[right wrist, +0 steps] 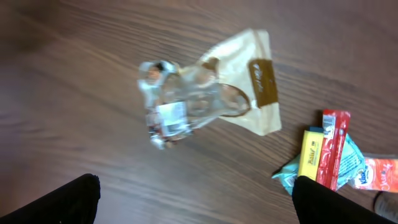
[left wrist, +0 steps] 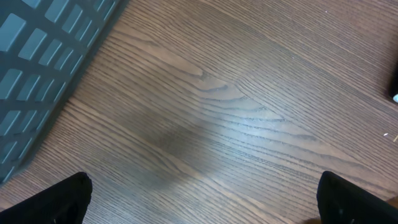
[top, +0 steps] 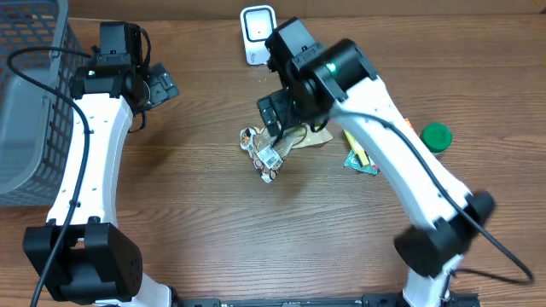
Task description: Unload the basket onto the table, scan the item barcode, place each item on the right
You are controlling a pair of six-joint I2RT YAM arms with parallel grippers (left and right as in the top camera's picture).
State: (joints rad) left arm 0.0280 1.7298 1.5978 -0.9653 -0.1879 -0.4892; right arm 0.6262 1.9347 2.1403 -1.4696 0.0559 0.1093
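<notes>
Packet (top: 270,156), clear, lies label-up on the table (top: 213,230) near the front of the scanner (top: 258,34), likely so you can find its barcode from above. Right gripper (right wrist: 196,202) hangs over it, jaws wide, empty; left gripper (left wrist: 208,202), wide and empty too, sits well left of the scanner

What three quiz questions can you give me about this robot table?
1. True or false: the right claw is squeezing the clear snack bag.
2. Pick one: what colour is the round lid? A red, B green, C blue.
3. Which claw is nearer the grey basket?

Key: 1 false, it hangs open above the bag, which lies on the table. 2 B. 3 the left claw.
</notes>
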